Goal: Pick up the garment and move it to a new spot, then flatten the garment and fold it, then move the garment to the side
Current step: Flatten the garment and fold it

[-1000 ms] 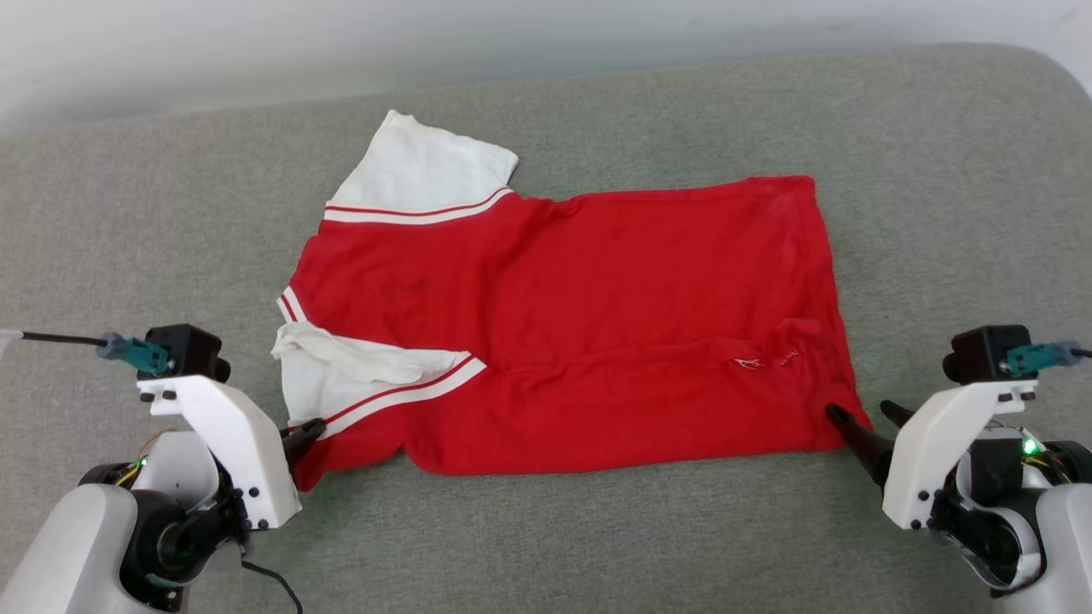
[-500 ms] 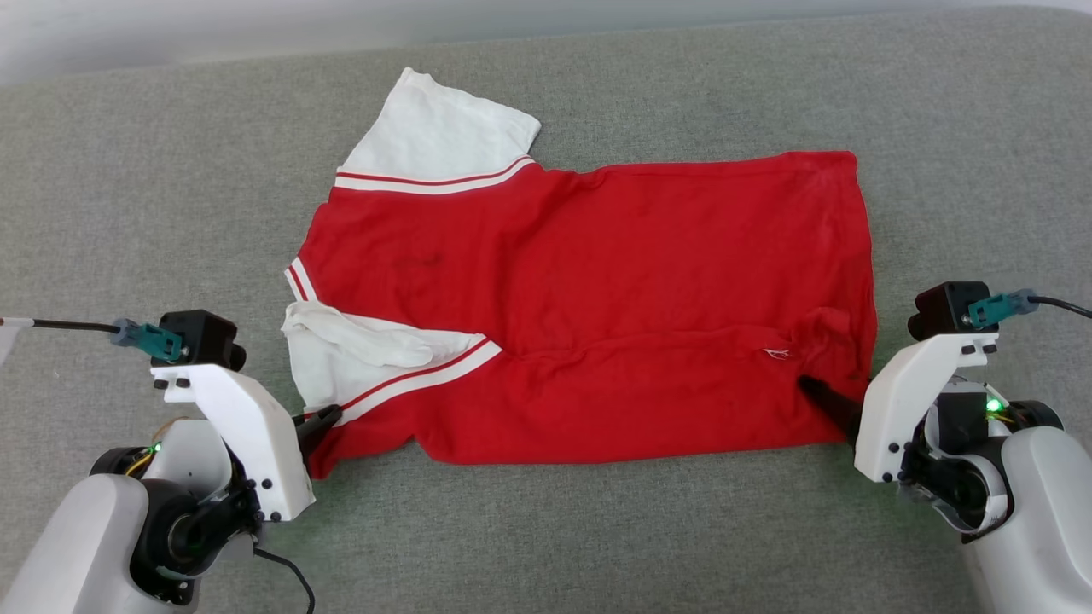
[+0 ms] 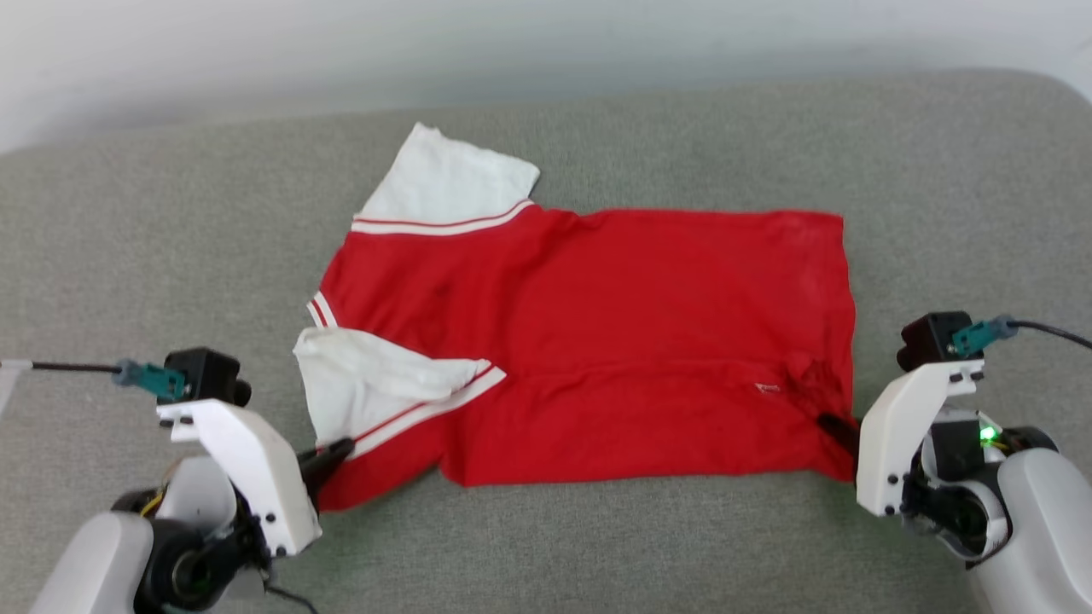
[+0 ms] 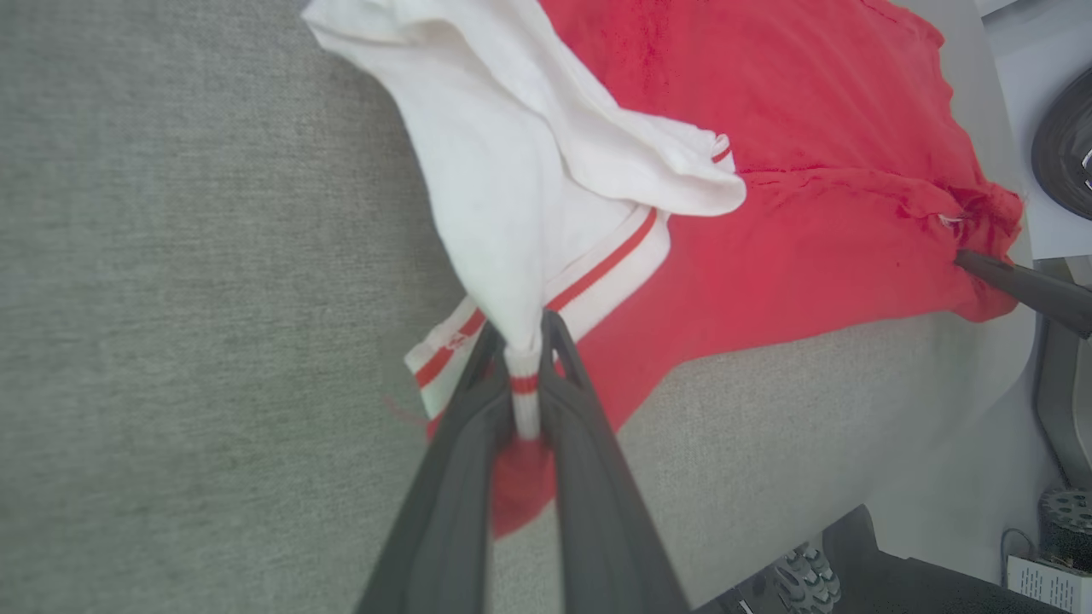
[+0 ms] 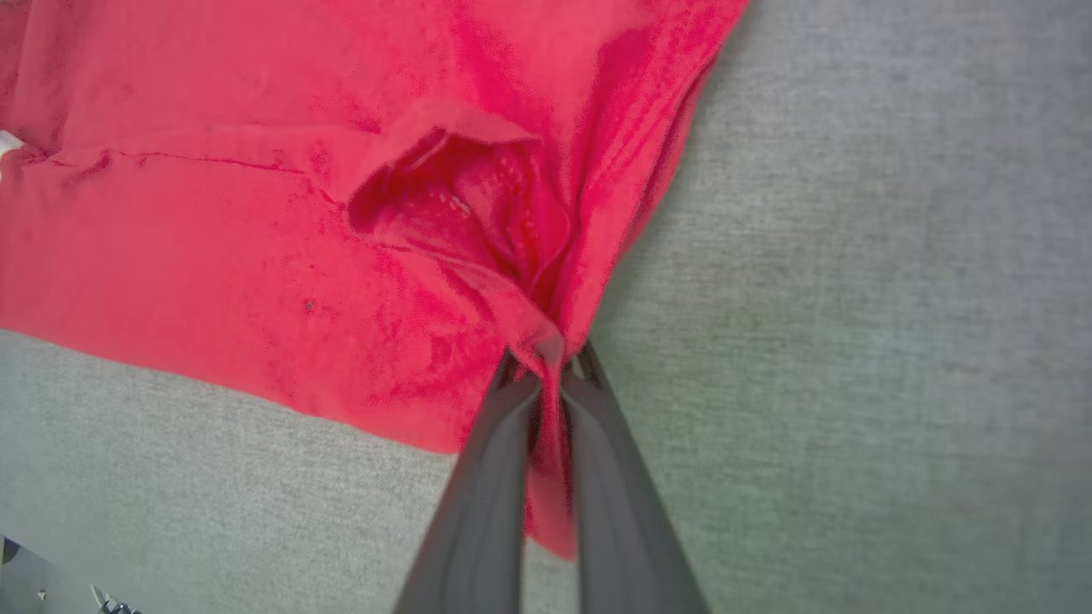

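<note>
Now L hand [image 4: 522, 343] pinches garment [image 3: 631, 324] sleeve, R hand [image 5: 546, 360] hem corner.

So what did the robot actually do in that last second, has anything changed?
The right gripper slid in onto the near right corner of the garment and closed on it, bunching the cloth there. The left gripper stayed clamped on the near sleeve's edge, and the garment stayed spread on the grey cushion.

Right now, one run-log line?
garment: spread on grey surface | left gripper: jaws shut on sleeve trim | right gripper: jaws shut on hem corner
</note>
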Available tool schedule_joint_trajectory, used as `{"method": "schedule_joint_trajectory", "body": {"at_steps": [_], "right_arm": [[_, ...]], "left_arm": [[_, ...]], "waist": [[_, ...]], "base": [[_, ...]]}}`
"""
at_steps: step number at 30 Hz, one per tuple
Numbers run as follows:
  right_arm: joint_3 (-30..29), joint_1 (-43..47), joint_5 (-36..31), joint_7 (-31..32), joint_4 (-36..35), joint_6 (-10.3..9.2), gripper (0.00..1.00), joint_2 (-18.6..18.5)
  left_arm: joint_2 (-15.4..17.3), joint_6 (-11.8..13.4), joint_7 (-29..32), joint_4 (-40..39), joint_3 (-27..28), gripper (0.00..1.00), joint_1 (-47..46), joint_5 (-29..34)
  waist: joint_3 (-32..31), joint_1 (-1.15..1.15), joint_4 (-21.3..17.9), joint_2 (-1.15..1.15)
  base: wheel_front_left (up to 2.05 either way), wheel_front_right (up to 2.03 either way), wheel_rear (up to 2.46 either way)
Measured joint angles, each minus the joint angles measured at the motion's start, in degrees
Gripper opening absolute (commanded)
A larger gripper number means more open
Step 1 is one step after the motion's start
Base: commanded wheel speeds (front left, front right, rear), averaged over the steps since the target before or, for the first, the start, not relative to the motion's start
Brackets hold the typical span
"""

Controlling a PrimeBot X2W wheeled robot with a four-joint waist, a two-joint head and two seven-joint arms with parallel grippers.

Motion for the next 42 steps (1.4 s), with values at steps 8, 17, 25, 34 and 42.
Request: {"method": "schedule_joint_trajectory", "body": {"at_steps": [8,17,25,34,42], "right_arm": [[2.0,5.2,1.5,2.6,-2.4,0.00,0.00,-1.9],[1.6,12.6,3.4,6.5,-7.7,0.00,0.00,-3.7],[-1.1,16.7,2.1,3.8,-7.0,0.00,0.00,-2.2],[-2.0,17.5,0.0,-11.6,-9.2,-0.01,1.00,-0.8],[-6.2,15.5,-8.4,-33.6,-13.9,-0.01,1.00,3.3]], "left_arm": [[0.7,2.4,-0.8,-2.2,1.9,0.00,9.1,-1.4],[1.6,5.6,-1.1,-7.2,4.1,0.00,20.3,-2.7],[-1.5,4.4,-4.9,-4.7,3.1,0.00,19.6,-2.4],[-3.0,2.4,-9.4,0.1,3.2,1.00,14.8,-1.2],[-2.8,2.1,-23.0,-2.3,4.1,1.00,8.0,8.9]], "waist": [[-6.5,-0.01,0.0,0.00],[-10.8,-0.01,1.2,0.00],[-9.9,-0.01,2.1,0.00],[-9.1,-0.01,0.9,0.00],[-9.2,-0.01,-1.1,0.00]], "base": [[0.00,0.00,0.00],[0.00,0.00,0.00],[0.00,0.00,0.00],[0.00,0.00,0.00],[0.00,0.00,0.00]]}}
